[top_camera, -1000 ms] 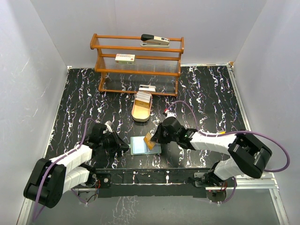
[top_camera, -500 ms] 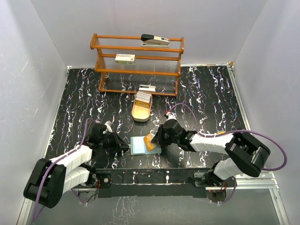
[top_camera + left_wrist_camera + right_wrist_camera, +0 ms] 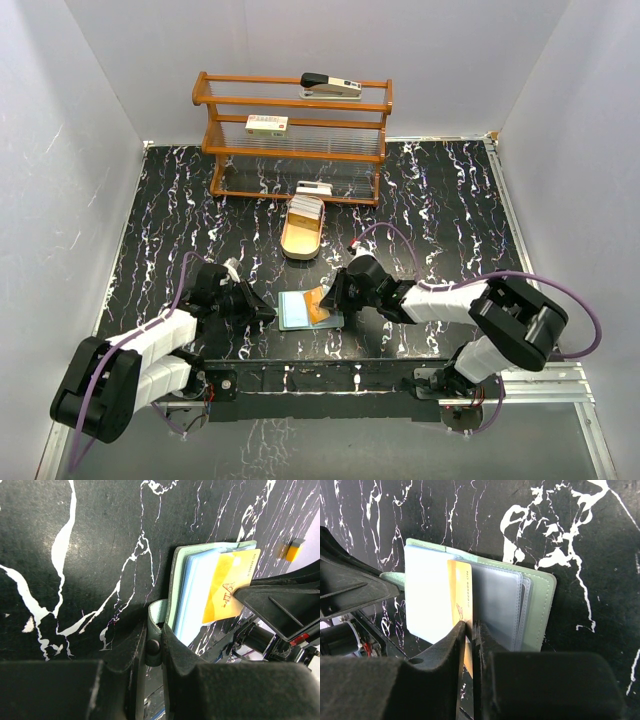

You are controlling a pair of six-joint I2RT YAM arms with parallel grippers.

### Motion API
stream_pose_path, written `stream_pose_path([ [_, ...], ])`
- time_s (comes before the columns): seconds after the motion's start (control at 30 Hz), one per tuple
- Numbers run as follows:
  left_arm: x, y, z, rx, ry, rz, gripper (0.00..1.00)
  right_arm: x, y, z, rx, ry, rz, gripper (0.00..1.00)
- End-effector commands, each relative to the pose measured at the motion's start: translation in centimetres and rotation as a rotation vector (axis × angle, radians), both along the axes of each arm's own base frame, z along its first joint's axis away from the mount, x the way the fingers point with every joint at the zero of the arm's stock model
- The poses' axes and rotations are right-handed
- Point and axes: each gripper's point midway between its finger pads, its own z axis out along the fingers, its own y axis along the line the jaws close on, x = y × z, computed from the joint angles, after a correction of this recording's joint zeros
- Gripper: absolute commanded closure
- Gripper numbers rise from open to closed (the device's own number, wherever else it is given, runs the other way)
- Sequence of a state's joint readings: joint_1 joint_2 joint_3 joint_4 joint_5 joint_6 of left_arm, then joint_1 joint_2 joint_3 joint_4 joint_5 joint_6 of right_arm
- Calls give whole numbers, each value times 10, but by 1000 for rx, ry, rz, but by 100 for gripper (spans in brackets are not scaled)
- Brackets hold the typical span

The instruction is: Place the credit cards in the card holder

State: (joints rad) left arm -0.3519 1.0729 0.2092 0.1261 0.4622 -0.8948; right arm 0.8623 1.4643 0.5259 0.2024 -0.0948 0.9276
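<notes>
TABLE, NEAR EDGE: My left gripper is pinched tight on the small green tab at the edge of the holder, which lies open on the black marbled table just in front of the arm bases. My right gripper is clamped on one long edge of a gold card, both fingers closed against the card's faces.

The card's far edge lies among the holder's clear pockets. In the right wrist view a pale blue leaf spreads to its left and a stack of grey sleeves to its right, with the sage-green cover showing beyond them. Whether the card sits inside a sleeve or only rests on one, I cannot tell.

From above, the two grippers face each other across the holder, the left at its left edge and the right at its right. The gold card is tilted over the holder's right half.

Farther back, near the middle of the table, a tan oval tray holds other cards standing on edge, too small to read. Behind it a wooden rack stands at the back wall, with a stapler on its top shelf and a white box on the shelf below.
</notes>
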Motion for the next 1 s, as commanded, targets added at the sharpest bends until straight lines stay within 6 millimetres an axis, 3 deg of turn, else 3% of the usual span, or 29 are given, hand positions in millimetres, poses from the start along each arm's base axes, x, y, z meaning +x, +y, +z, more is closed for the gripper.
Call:
stream_pose_path([
  [0.0,-11,2,-10,14,41,-13,100,3,13,7,57,-16,21,92],
  [0.43,-13,2,-13,19,47,-12,100,4,11,4,91,-8,-24,93],
  [0.97,-18,-3,-12,-13,53,-5,100,-5,22,-2,126,35,-12,90],
])
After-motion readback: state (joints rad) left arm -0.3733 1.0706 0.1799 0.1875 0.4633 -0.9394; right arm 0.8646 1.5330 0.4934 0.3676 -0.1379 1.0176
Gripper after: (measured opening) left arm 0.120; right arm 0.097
